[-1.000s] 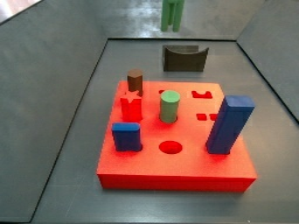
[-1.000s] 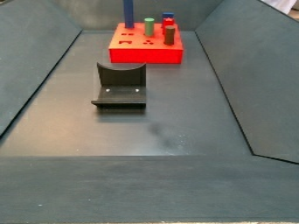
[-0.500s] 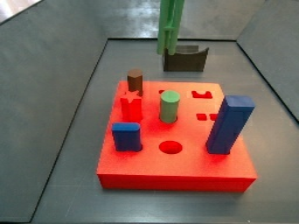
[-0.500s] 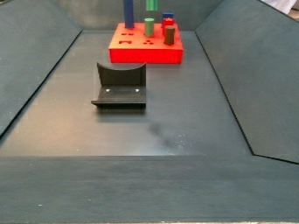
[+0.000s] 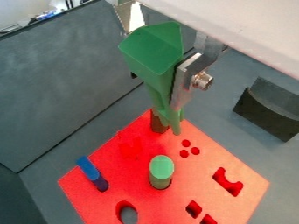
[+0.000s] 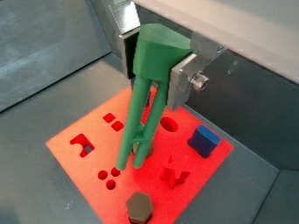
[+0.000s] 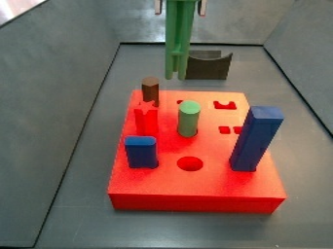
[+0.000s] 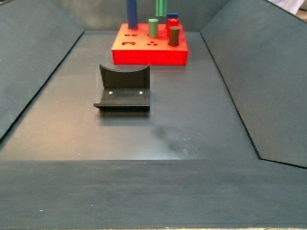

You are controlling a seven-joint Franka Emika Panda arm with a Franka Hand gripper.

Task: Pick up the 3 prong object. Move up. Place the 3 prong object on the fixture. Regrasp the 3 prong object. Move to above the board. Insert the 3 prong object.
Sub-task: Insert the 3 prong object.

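The 3 prong object (image 7: 178, 41) is a long green peg that hangs upright. My gripper (image 7: 180, 5) is shut on its upper end at the top edge of this side view. Its lower tip hovers above the back part of the red board (image 7: 196, 180), clear of the top face. In both wrist views the peg (image 5: 152, 66) (image 6: 145, 101) points down at the board (image 5: 128, 157) (image 6: 87, 131), with a silver finger (image 5: 186, 80) (image 6: 183, 79) pressed to its side. The fixture (image 7: 205, 65) (image 8: 122, 87) stands empty behind the board.
The board carries a brown peg (image 7: 151, 90), a red peg (image 7: 146, 119), a round green cylinder (image 7: 189, 119), a tall blue peg (image 7: 256, 139) and a short blue one (image 7: 139, 151). Sloped grey walls (image 7: 58, 78) close in the floor on both sides.
The gripper has lowered the 3 prong object and moved it a little to the left, over the board's back part. It now hangs larger and lower in the side view.
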